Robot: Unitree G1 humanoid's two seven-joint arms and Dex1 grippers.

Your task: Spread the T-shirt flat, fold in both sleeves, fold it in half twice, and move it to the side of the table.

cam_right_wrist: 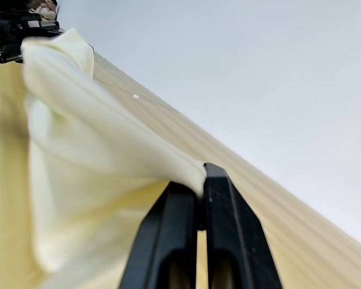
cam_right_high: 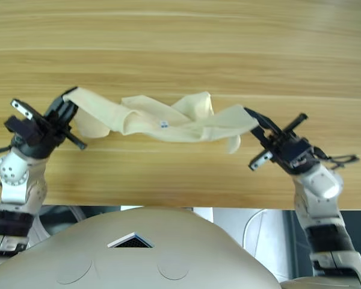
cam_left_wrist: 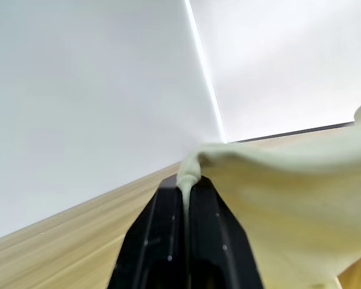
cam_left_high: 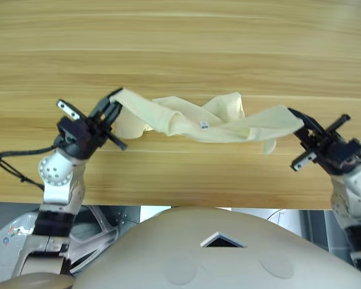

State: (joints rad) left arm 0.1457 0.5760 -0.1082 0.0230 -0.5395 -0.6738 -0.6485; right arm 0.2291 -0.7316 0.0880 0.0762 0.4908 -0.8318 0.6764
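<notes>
A pale yellow T-shirt (cam_left_high: pixel 204 123) hangs bunched and twisted in the air between my two grippers, above the near part of the wooden table (cam_left_high: pixel 180 48). My left gripper (cam_left_high: pixel 114 102) is shut on the shirt's left end, cloth pinched between its black fingers (cam_left_wrist: pixel 162 235). My right gripper (cam_left_high: pixel 296 117) is shut on the shirt's right end, with a fold of the T-shirt (cam_right_wrist: pixel 90 174) caught at the fingertips (cam_right_wrist: pixel 215 180). The shirt sags in the middle, and a short tail dangles near the right gripper.
The table's near edge (cam_left_high: pixel 180 206) runs beneath both arms. Bare wood stretches across the whole far half of the table. A black cable (cam_left_high: pixel 12 162) loops beside my left wrist.
</notes>
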